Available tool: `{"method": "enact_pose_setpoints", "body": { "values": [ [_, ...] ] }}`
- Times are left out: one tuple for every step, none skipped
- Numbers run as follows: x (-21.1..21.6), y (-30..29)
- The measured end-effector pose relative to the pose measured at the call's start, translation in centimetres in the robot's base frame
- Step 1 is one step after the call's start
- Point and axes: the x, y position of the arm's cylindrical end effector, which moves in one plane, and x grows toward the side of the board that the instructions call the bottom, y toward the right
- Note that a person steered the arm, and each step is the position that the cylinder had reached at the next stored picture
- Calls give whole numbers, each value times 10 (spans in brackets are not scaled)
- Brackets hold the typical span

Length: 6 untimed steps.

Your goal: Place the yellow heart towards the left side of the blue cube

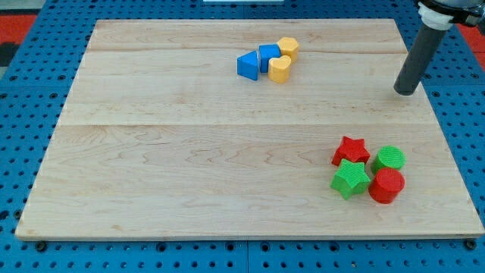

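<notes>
Standing upright, my tip (406, 92) sits well right of the blue cube (269, 56), touching nothing. Yellow heart (280, 70) touches the cube's lower right; bare board (189, 152) below.

No legible text or markings anywhere.

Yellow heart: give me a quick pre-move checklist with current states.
1. My tip in view, touching no block: ok.
2. Yellow heart located, at lower right of the blue cube: ok.
3. Heart already left of the cube: not ok.
4. Cube's left side free: not ok, the blue triangular block is there.
5. Yellow hexagon close above the heart, may get pushed: cannot tell.
6. Red and green cluster away from the route: ok.
</notes>
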Motion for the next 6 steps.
{"method": "enact_pose_setpoints", "body": {
  "values": [
    [-2,0],
    [-15,-10],
    [-29,-28],
    [-37,-58],
    [-37,-138],
    [-48,-217]
  ]
}}
